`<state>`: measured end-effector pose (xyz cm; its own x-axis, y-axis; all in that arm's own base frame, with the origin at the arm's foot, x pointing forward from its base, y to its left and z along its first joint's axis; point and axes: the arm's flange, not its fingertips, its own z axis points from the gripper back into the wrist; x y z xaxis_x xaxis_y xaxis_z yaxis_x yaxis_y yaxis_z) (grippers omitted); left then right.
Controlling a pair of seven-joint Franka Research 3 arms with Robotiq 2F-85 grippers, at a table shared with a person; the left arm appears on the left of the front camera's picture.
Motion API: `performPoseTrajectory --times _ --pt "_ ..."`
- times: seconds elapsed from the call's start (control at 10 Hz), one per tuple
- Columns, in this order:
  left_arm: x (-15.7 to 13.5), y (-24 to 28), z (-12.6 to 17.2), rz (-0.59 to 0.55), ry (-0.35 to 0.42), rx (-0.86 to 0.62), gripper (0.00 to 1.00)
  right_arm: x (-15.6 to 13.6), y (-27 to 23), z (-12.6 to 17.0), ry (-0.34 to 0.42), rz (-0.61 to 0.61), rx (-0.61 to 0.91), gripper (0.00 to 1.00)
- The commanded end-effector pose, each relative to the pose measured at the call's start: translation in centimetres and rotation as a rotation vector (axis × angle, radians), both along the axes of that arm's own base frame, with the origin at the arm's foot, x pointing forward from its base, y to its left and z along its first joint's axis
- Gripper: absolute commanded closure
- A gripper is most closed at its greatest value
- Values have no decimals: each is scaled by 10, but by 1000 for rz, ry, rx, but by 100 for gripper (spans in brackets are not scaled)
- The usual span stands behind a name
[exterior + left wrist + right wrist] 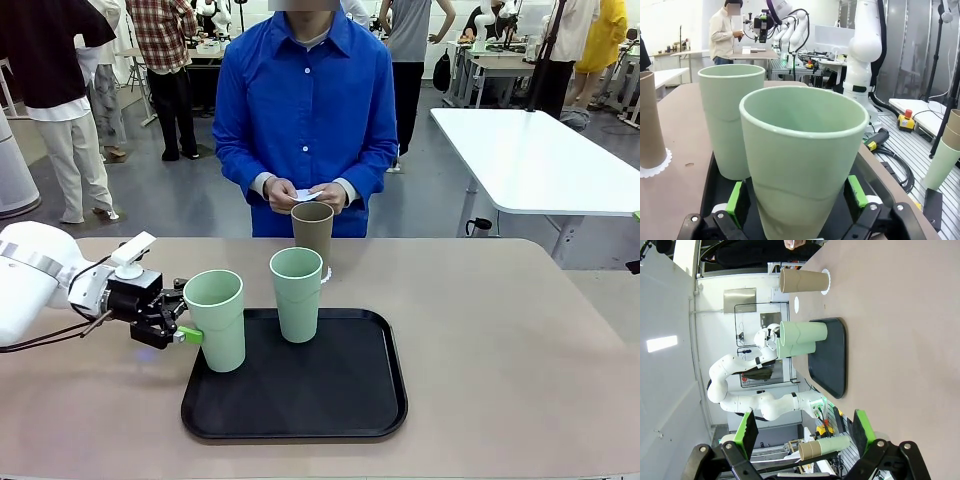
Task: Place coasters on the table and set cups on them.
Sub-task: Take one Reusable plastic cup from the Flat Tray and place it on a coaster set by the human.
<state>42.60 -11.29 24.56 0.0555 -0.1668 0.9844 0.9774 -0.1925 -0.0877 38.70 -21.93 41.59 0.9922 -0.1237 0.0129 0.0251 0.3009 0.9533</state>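
Observation:
Two pale mint cups stand on the black tray [340, 420]. My left gripper [194, 334] [796, 200] is open around the nearer mint cup [216, 320] [800, 165], its green pads [735, 202] close beside the cup's walls low down. The second mint cup [297, 293] [730, 120] stands just behind it. A brown cup [312, 232] [802, 281] sits on a white lacy coaster [657, 167] [826, 281] on the beige table [500, 340], beyond the tray. The person's hands [305, 193] hold more white coasters. My right gripper [805, 435] hangs open and holds nothing, off the table's side.
A white table [540, 155] stands at the back right, and people move about behind. Spare stacked cups [825, 446] [945, 155] lie off the table beside the robot's base. Bare tabletop stretches to the right of the tray.

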Motion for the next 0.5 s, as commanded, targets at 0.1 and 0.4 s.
performPoseTrajectory --times 0.1,0.4 --pt "7 -14 -6 -3 -7 16 0 -4 2 1 -3 -1 7 0" --pt "5 -18 -10 -50 -20 17 0 -4 2 1 -3 -1 7 0"
